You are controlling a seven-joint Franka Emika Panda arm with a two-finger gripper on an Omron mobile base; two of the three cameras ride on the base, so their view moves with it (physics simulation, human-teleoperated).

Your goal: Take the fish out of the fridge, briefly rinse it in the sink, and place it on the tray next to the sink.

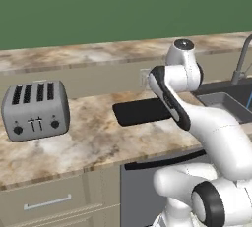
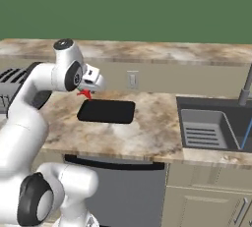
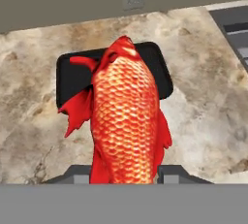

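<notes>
A robot's claw (image 2: 86, 92) pinches a red-orange fish (image 3: 127, 121) above the counter (image 2: 142, 132), the black tray (image 2: 107, 111) lying just below and ahead of it. Because the claw hangs short of the middle of the tray's near edge, a release here could drop the fish across the rim or onto the counter in front of the tray.

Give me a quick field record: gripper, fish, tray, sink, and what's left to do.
gripper: shut on the fish, short of the middle of the tray's near edge
fish: red-orange, held, hanging near the tray, not yet set down
tray: black, flat on the counter left of the sink
sink: dark basin, grey rack inside
toaster: silver, left of tray
remaining: move over the tray, lower and release, probably
</notes>
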